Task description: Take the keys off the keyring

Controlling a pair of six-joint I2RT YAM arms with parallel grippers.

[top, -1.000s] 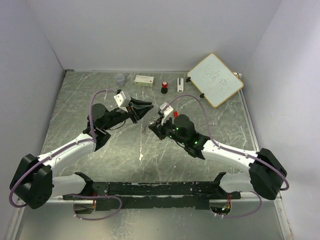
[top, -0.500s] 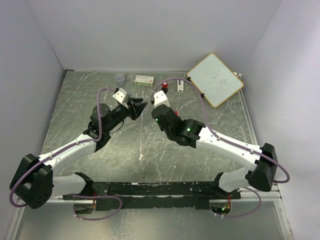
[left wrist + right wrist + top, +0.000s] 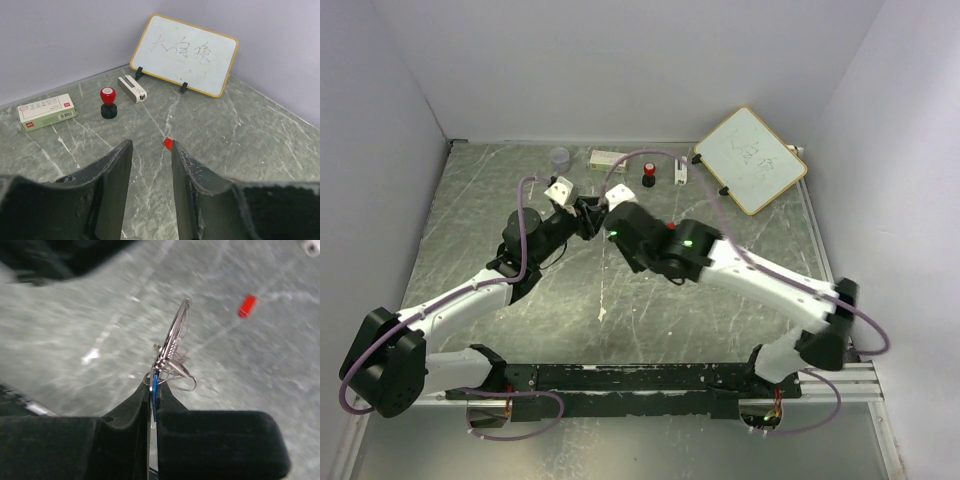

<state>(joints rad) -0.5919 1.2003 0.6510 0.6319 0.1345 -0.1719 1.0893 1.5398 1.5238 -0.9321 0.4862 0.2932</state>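
Observation:
My right gripper [image 3: 154, 385] is shut on the blue key [image 3: 154, 396], seen edge-on between the pads. The thin silver keyring [image 3: 175, 335] stands up from the fingertips with small silver pieces [image 3: 181, 375] dangling at its base. The red key [image 3: 246, 305] lies loose on the table; in the left wrist view it [image 3: 168, 143] sits just past my left gripper's fingertips. My left gripper [image 3: 150, 145] is open and empty. In the top view the left gripper [image 3: 588, 213] and right gripper [image 3: 604, 212] are close together above the table's middle back.
A whiteboard [image 3: 750, 158] leans at the back right. A black stamp with a red top [image 3: 648, 176], a small white block [image 3: 680, 174], a white box [image 3: 605, 158] and a clear cup [image 3: 559, 158] line the back edge. Walls enclose the table on three sides.
My right arm has risen and turned, carrying the keyring up near my left gripper. My left gripper has edged back a little and stays open.

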